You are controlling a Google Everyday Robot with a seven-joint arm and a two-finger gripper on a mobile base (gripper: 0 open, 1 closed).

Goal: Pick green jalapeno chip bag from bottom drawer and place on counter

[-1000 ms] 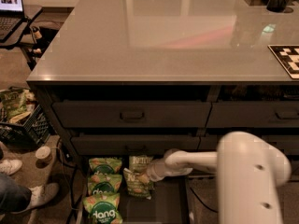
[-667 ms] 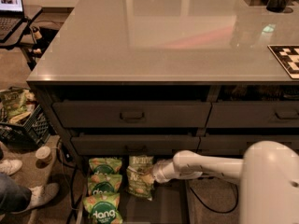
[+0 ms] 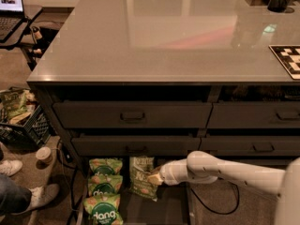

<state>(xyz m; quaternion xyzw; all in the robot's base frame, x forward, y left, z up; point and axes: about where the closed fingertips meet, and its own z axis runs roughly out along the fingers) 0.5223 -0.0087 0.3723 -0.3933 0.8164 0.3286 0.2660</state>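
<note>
One white arm (image 3: 234, 172) reaches from the right into the open bottom drawer (image 3: 164, 211), which sits below the glossy grey counter (image 3: 154, 41). Its gripper (image 3: 154, 178) is inside the drawer, touching the right edge of the dark green chip bag (image 3: 140, 184). Whether the gripper is closed on the bag cannot be told. The bag lies mid-drawer, just right of three brighter green bags (image 3: 104, 186) in a column along the drawer's left side.
</note>
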